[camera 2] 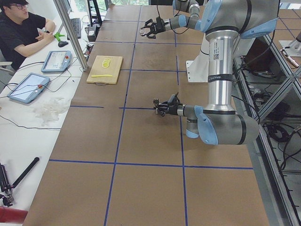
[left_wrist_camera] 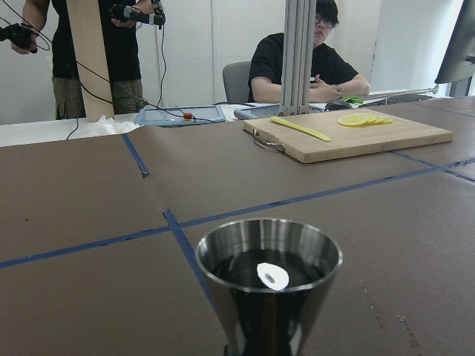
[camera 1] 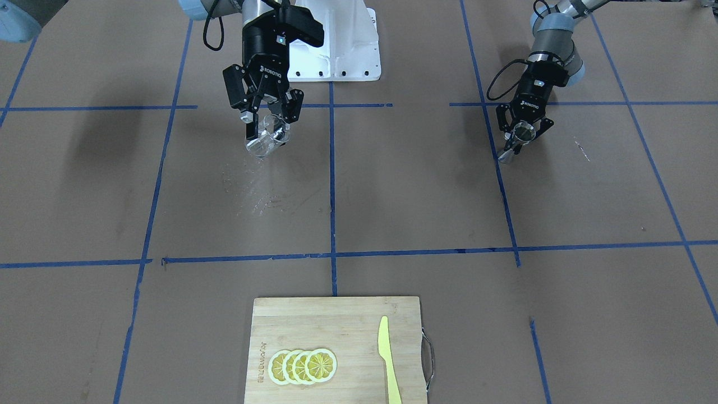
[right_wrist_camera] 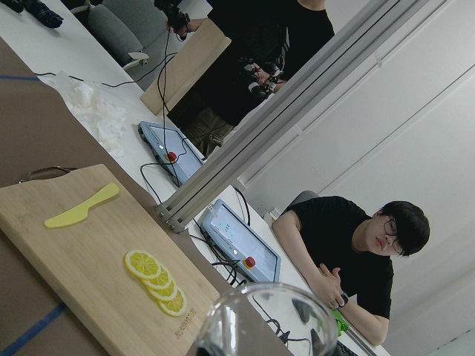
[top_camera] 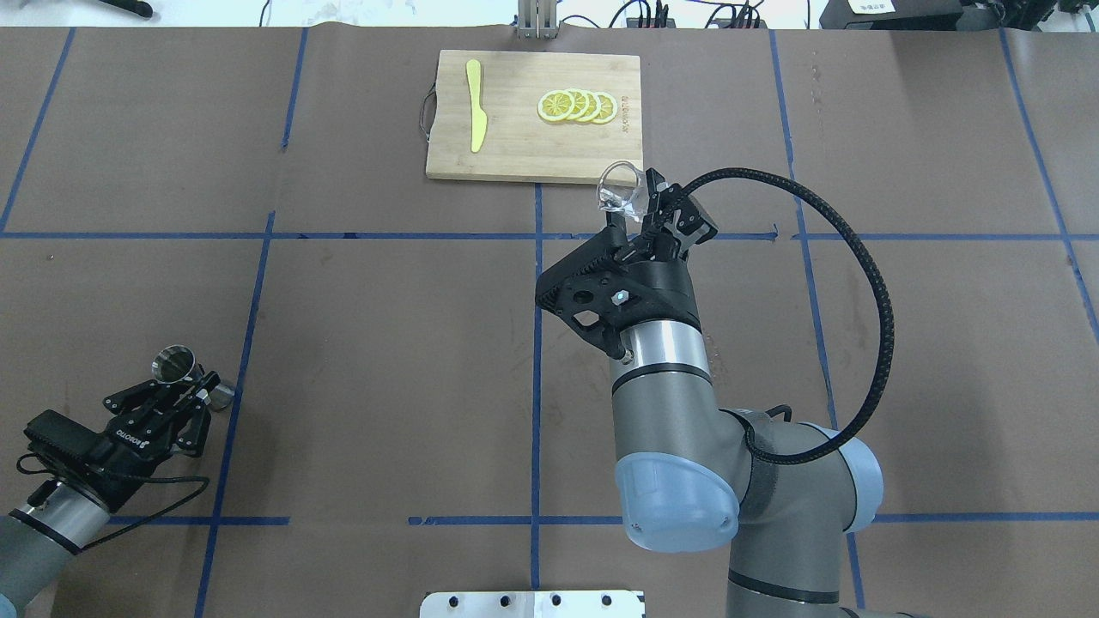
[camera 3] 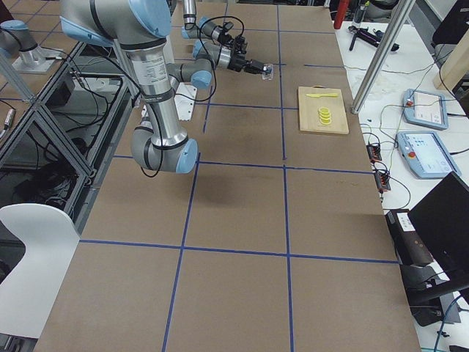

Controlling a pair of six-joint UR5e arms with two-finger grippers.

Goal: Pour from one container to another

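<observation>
Closest to the left wrist camera is the jigger (left_wrist_camera: 269, 285), whose upper cup holds a dark, glossy surface with one white glint, a thing no other view reveals. The overhead view shows the left gripper (top_camera: 199, 388) clamped round its waist, low over the table on the robot's left. Well apart, the right gripper (camera 1: 269, 128) clasps the glass cup (camera 1: 267, 140), tilted and raised above pale specks (camera 1: 252, 188) on the brown paper; it looks clear right through, and the right wrist view catches only its rim before the cutting board (right_wrist_camera: 82, 259) with lemon slices (right_wrist_camera: 157, 280).
</observation>
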